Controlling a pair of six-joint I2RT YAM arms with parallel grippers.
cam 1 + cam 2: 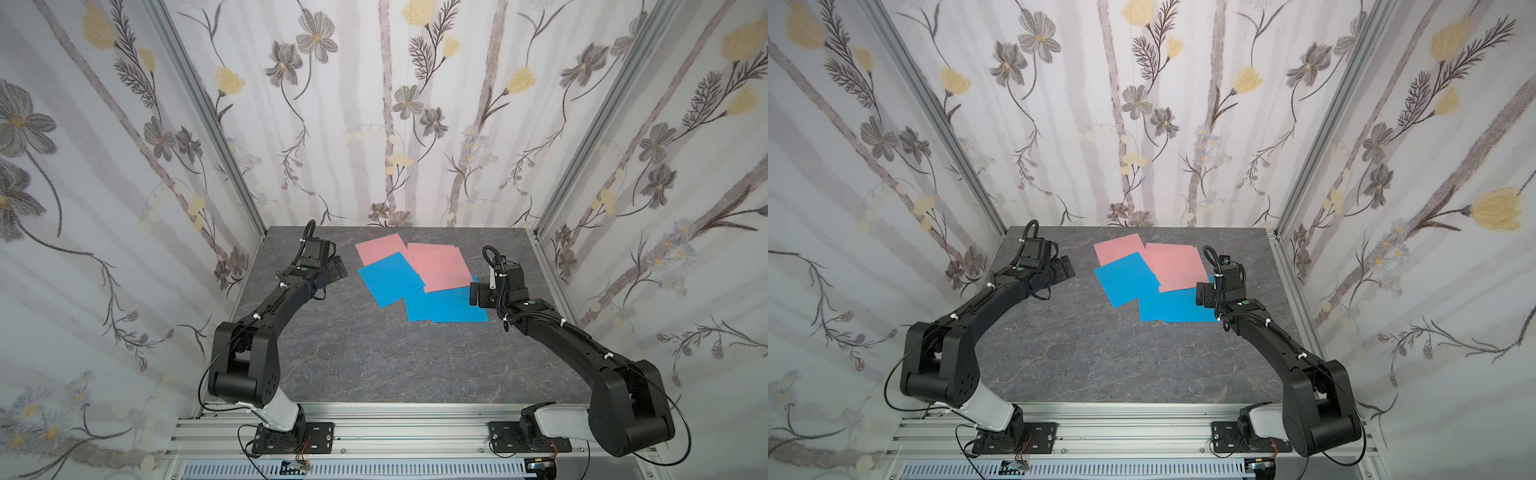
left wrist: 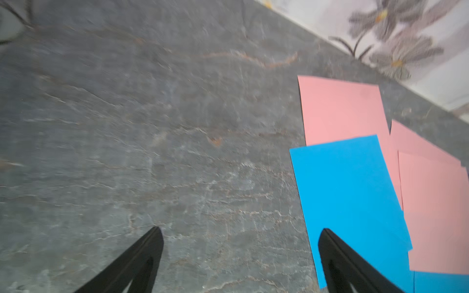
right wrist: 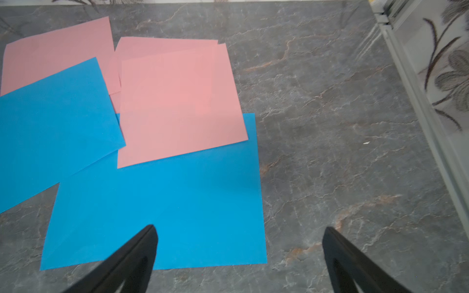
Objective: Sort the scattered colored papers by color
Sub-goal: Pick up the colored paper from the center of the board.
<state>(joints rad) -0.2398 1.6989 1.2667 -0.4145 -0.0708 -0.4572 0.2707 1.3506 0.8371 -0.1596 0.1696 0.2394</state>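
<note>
The colored papers lie flat in one overlapping cluster at the back middle of the table. A pink sheet [image 1: 380, 247] sits farthest back, partly under a blue sheet [image 1: 388, 278] [image 2: 350, 190]. Overlapping pink sheets [image 1: 440, 266] [image 3: 177, 106] rest on blue sheets [image 1: 453, 307] [image 3: 177, 203] at the cluster's right. My left gripper [image 1: 338, 268] [image 2: 241, 229] hovers open by the left blue sheet's edge, one finger over it. My right gripper [image 1: 473, 293] [image 3: 240, 227] hangs open over the right blue sheets' near corner. Neither holds anything.
The papers rest on a grey marbled tabletop [image 1: 353, 353]. Floral walls [image 1: 124, 187] close it in on the left, back and right, with aluminium posts [image 1: 557, 208] at the corners. A metal rail [image 1: 395, 432] carrying both arm bases runs along the front.
</note>
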